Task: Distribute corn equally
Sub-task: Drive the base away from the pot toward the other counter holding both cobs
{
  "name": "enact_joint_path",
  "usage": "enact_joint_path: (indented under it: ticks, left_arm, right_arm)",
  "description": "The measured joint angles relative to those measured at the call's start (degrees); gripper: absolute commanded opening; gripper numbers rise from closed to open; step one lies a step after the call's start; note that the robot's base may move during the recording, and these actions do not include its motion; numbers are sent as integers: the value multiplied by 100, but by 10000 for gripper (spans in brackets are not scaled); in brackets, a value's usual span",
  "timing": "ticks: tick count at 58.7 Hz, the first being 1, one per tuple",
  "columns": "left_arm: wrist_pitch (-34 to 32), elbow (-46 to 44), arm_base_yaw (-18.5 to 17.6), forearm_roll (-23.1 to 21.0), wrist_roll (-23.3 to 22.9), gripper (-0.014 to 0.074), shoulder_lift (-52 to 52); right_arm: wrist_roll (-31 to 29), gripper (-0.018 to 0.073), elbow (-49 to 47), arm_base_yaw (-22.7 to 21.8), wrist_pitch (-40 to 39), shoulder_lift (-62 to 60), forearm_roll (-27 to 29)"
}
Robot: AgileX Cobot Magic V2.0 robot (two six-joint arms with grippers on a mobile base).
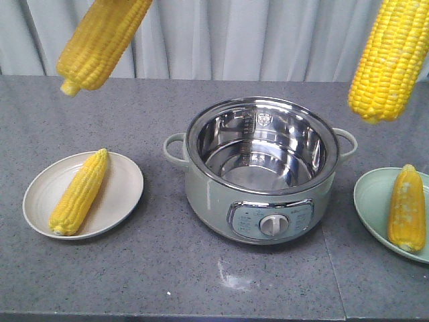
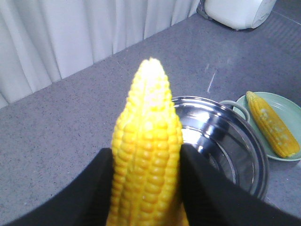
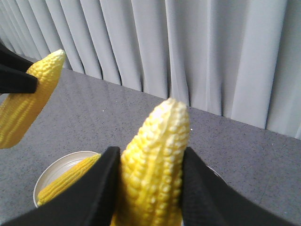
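Two corn cobs hang in the air above the table. One cob (image 1: 100, 40) is at the upper left, and in the left wrist view my left gripper (image 2: 146, 157) is shut on this cob (image 2: 148, 108). The other cob (image 1: 389, 60) is at the upper right, with my right gripper (image 3: 150, 157) shut on it (image 3: 157, 132). A third cob (image 1: 80, 191) lies on the beige plate (image 1: 124, 201) at the left. Another cob (image 1: 407, 208) lies on the green plate (image 1: 369, 201) at the right. Neither gripper shows in the front view.
An electric pot (image 1: 261, 168) with a shiny empty steel bowl stands mid-table between the two plates. A white appliance (image 2: 235, 12) sits at the far end of the grey counter. Pale curtains hang behind the table.
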Motion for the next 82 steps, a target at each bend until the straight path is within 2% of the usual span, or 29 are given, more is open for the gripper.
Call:
enact_joint_path:
  ticks: [82]
  left_arm:
    - [37, 0, 0, 7, -16, -6, -13]
  right_arm:
    - [0, -5, 0, 0, 60, 0, 23]
